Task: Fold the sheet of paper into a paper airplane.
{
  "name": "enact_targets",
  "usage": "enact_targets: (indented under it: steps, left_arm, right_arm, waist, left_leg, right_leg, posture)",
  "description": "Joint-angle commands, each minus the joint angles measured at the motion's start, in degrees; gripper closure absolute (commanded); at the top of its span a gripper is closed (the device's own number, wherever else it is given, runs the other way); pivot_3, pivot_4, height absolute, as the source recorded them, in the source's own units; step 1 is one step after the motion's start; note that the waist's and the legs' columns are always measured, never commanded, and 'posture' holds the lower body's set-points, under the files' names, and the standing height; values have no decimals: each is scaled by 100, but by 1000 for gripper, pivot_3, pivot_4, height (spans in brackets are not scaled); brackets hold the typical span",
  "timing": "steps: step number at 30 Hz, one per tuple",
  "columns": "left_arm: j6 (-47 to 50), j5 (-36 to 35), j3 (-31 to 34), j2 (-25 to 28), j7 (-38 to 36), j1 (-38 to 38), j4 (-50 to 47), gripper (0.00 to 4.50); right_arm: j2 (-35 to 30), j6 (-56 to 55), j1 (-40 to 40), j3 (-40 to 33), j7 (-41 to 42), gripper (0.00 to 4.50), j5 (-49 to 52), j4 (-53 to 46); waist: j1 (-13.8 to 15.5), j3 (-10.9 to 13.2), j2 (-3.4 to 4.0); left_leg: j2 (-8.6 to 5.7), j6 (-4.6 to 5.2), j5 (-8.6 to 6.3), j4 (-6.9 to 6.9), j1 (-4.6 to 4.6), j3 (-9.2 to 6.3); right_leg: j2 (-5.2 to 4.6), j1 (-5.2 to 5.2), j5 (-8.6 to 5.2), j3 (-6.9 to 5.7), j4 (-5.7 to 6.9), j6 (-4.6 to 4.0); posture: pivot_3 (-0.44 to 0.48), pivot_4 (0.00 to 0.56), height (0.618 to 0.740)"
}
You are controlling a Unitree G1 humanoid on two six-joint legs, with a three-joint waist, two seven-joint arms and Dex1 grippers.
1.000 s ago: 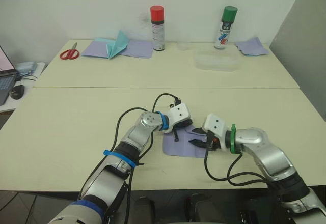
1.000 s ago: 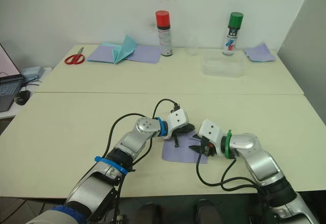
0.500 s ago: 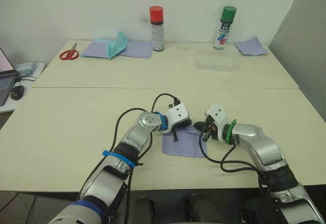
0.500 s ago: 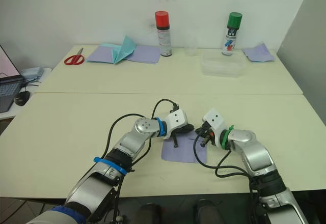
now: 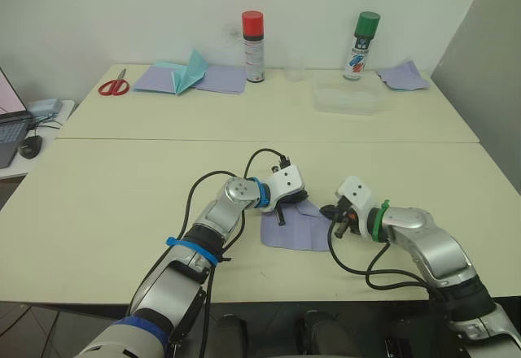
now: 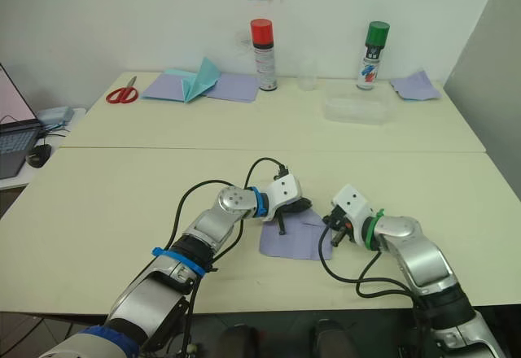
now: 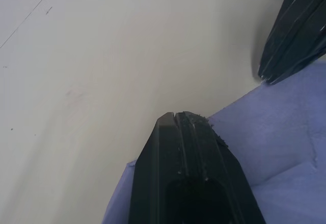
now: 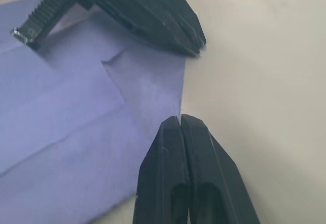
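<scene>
1. far left on the back table we see red scissors, then flat lavender sheets with a teal folded paper standing on them.
2. further along that back edge stand a red-capped spray can, a clear plastic container, a green-capped spray can and another lavender sheet at the far right.
3. on the near table, our left gripper presses down on the far left corner of the sheet of paper; its fingers lie over the far edge, pressed together.
4. the sheet of paper lies flat near the front edge, between the two grippers, with a small folded flap at its far right corner.
5. our right gripper sits at the paper's right edge, just beside that flap; in the right wrist view its fingers are pressed together, clenched on nothing.
</scene>
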Motion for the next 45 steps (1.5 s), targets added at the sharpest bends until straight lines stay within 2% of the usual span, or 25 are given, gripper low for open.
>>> enact_targets:
  steps: [1,5,9,15,21,27,32,37,45]
  left_arm:
    - [55,245,-120,42,20,86,300,4500]
    - [15,236,-87,26,56,51,373,4500]
    - [-34,242,-96,17,66,16,441,4500]
    - [-75,256,-106,2,63,-24,495,4500]
    - [-88,249,-107,-1,29,-29,465,4500]
    - [283,-576,523,-418,-120,-58,-24,4500]
    - [957,-853,483,-494,-605,133,-562,4500]
    - [1155,-465,231,-378,-429,182,-513,4500]
    - [993,31,231,-49,280,-104,321,4500]
  right_arm:
    - [-158,-139,154,-126,116,4450,92,-195]
    - [241,-631,-22,-394,-38,4450,355,-237]
    - [627,-617,-207,-467,-183,4450,492,-136]
    - [459,-361,-188,138,-161,4450,79,81]
    - [324,-312,-121,382,-106,4450,-68,164]
    - [333,-395,-153,388,-131,4450,-107,298]
    - [294,-379,-104,385,-117,4450,-104,266]
    - [243,-400,-57,402,-154,4450,-154,226]
    - [239,-361,17,444,-216,4450,-186,127]
  waist:
    - [0,0,0]
    - [-5,1,-1]
    - [-6,2,-1]
    - [-3,2,-2]
    - [-2,2,-2]
    - [-3,6,-5]
    - [-4,8,-6]
    - [-4,8,-7]
    - [-18,8,-8]
  left_leg:
    - [0,0,0,0,0,0]
    - [1,0,0,0,2,-2]
    - [4,0,0,-1,3,-2]
    - [1,0,0,-2,-2,3]
    - [2,0,0,-2,-2,0]
    - [2,0,0,-2,-5,1]
    - [0,0,0,-3,-26,-2]
    - [0,0,0,-3,-27,-8]
    - [1,0,0,0,-18,-8]
  right_leg:
    - [0,0,0,0,0,0]
    - [1,-1,0,-2,0,1]
    - [4,-2,1,-2,1,2]
    - [0,-2,0,1,-4,0]
    - [0,-4,0,-2,-4,0]
    - [0,-5,0,-3,-4,0]
    - [1,-21,-1,-5,-6,-2]
    - [2,-21,-1,-8,-7,-2]
    - [0,-15,1,-6,-8,2]
  posture:
    - [0,150,740]
    - [0,150,740]
    - [0,150,740]
    - [0,150,740]
    - [0,150,740]
    - [0,150,740]
    - [0,150,740]
    - [0,150,740]
    - [0,150,740]
